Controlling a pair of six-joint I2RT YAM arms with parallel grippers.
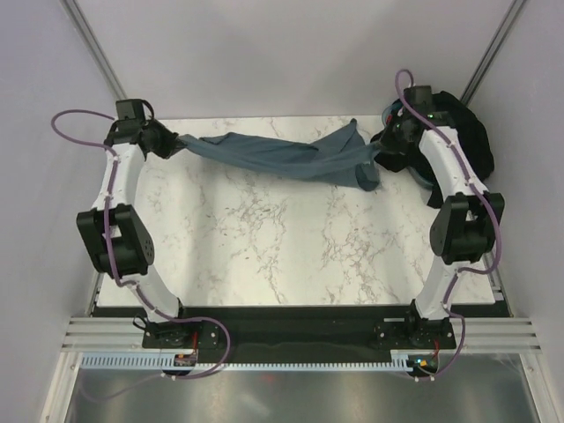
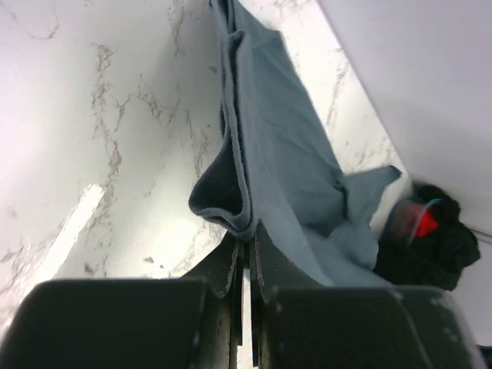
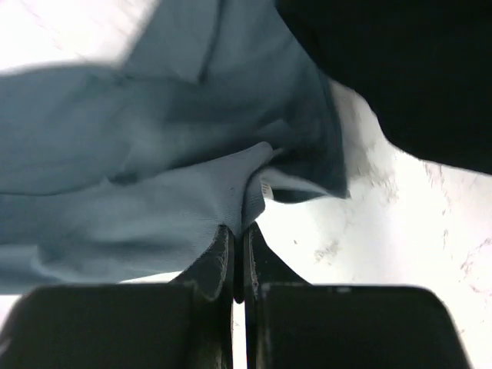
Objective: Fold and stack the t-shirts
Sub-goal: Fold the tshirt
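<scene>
My left pincer and right pincer each clamp an end of the blue-grey t-shirt, stretched left to right along the far edge of the surface.

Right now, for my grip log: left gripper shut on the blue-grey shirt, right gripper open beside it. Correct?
No: the right gripper is shut on the blue-grey shirt too; the right wrist view shows it. The left gripper is shut on it, as stated.
</scene>
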